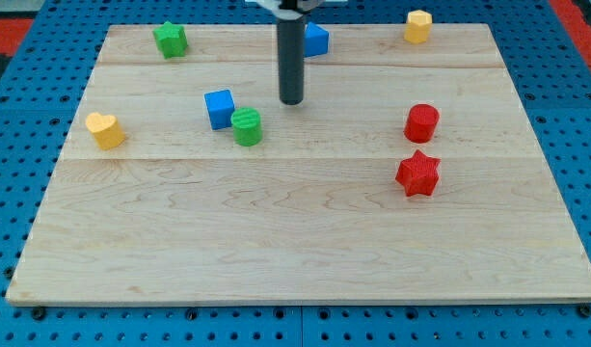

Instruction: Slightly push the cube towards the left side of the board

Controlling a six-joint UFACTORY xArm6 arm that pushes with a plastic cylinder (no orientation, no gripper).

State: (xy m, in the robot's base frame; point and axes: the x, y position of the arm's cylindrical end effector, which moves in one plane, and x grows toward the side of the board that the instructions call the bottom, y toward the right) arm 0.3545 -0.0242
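Blue cube (pixel 219 108) left of my upright tip (pixel 291 101).

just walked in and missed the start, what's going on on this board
A robot arm with a dark rod is working over a wooden board of small coloured blocks. My tip rests on the board, to the right of the blue cube and the green cylinder, touching neither. The cylinder sits against the cube's lower right corner. The cube is to be nudged left. The other blocks lie apart, near the edges and on the right.
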